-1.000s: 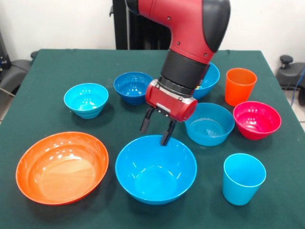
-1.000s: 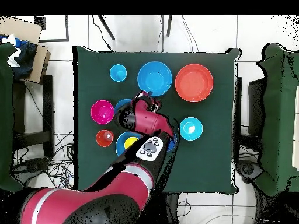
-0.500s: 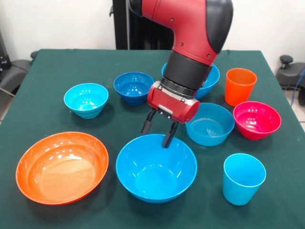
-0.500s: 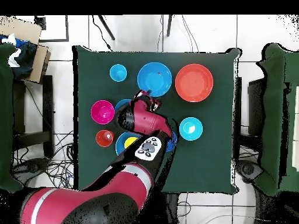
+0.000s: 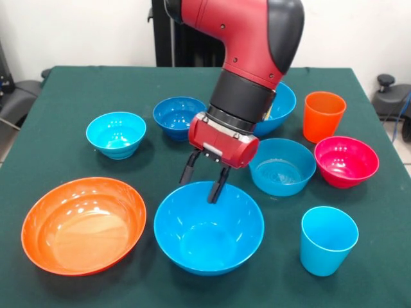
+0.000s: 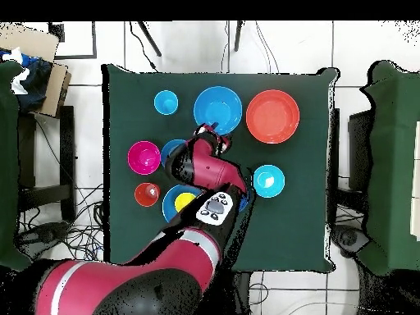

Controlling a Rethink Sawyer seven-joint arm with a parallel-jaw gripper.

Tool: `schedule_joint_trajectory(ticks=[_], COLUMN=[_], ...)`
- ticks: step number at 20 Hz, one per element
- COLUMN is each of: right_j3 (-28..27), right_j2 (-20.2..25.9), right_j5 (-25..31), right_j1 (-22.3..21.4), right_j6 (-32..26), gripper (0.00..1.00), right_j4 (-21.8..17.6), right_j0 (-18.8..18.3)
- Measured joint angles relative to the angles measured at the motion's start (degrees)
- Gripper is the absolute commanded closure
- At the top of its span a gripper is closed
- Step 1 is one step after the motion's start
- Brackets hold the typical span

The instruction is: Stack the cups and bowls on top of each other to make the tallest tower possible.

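Note:
My gripper (image 5: 202, 183) hangs open over the far rim of a large blue bowl (image 5: 209, 231); one finger is inside the bowl, the other outside the rim. In the overhead view the gripper (image 6: 212, 131) sits at the edge of that bowl (image 6: 217, 108). Around it stand a wide orange bowl (image 5: 83, 224), a cyan bowl (image 5: 116, 133), a small dark blue bowl (image 5: 174, 115), a medium light blue bowl (image 5: 282, 168), a magenta bowl (image 5: 346, 160), an orange cup (image 5: 323, 115) and a light blue cup (image 5: 328, 239). The yellow cup (image 6: 184, 201) shows only overhead, inside the second large blue bowl (image 5: 282, 102).
Everything stands on a green table (image 5: 77, 83). My arm (image 5: 250, 77) covers part of the far bowls. Chairs and a box stand beside the table in the overhead view.
My gripper has moved a little to the left in the front view along the bowl's far rim. The large blue bowl has shifted very slightly the same way.

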Motion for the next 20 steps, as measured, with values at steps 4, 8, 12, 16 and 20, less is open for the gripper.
schedule_joint_trajectory(ticks=[4,8,12,16,20], right_j3=[0.0,-0.01,-0.01,-0.02,-0.02], right_j2=[0.16,0.17,0.18,0.17,0.17], right_j5=[-1.36,-1.58,-1.58,-1.59,-1.59], right_j1=[0.51,1.28,1.91,2.74,2.9], right_j6=[0.0,0.0,0.0,0.0,0.0], gripper=[0.0,0.0,0.0,0.0,0.0], right_j4=[0.0,0.01,0.0,0.01,0.02], right_j0=[-0.89,-1.15,-1.15,-1.15,-1.15])
